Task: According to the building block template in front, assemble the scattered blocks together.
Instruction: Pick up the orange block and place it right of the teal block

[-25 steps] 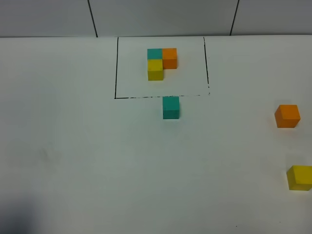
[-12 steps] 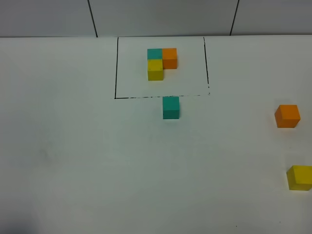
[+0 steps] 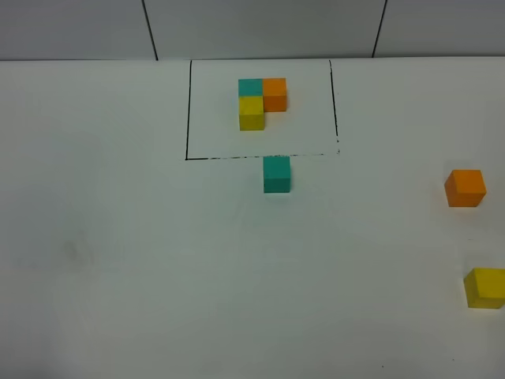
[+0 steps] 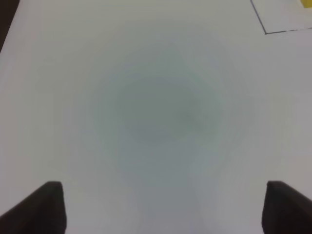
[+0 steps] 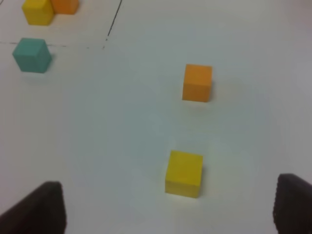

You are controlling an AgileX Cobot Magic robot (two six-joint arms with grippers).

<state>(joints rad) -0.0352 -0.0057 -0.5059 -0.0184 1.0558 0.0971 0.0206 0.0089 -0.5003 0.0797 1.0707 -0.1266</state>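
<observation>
White matte table (image 3: 142, 260), evenly lit. Grey wall (image 3: 260, 28) of panels with dark seams along the far edge, at 12 o'clock.

Template (image 3: 260, 99) sits at 12 o'clock inside a thin black frame (image 3: 188, 110). Teal cube (image 3: 276, 174) stands at the frame's near line, on its 6 o'clock side; cannot tell if it touches the line. Orange cube (image 3: 465, 188) is at 3 o'clock by the table's right edge, and yellow cube (image 3: 484, 287) at 4 o'clock. All three are well apart.

Left gripper (image 4: 168, 209): jaws wide apart, over bare table, no cube near; only a corner of the frame shows ahead. Right gripper (image 5: 169, 207): jaws wide apart, holding nothing. The yellow cube is just ahead of its tips, the orange one further on, the teal one far off to one side.

Against a second ago: cubes unmoved. The dark shadow at the 7 o'clock corner is gone.
</observation>
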